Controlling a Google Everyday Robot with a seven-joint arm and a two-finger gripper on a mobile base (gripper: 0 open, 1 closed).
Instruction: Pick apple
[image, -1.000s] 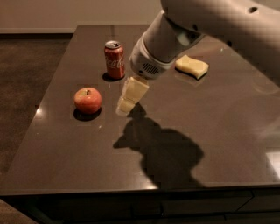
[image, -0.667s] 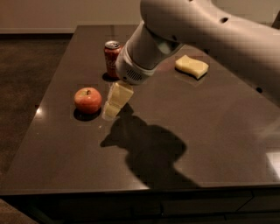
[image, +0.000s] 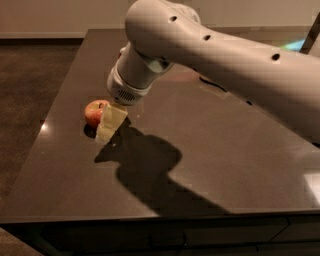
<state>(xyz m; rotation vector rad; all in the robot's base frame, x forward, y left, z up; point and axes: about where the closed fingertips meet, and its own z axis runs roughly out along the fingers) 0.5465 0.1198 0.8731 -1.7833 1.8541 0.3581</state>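
Camera view: the gripper (image: 109, 125) has swung left across the desk (image: 210, 150) and now sits against the right side of the apple (image: 94, 112) near the left edge, seemingly poised to grasp, though spread or closed I cannot tell.

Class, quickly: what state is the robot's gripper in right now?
Gripper: down close beside the apple, holding nothing; open or closed cannot be told.

Matt pale plastic jaws hang beside a smooth apple (image: 93, 113) on polished tabletop (image: 225, 165).
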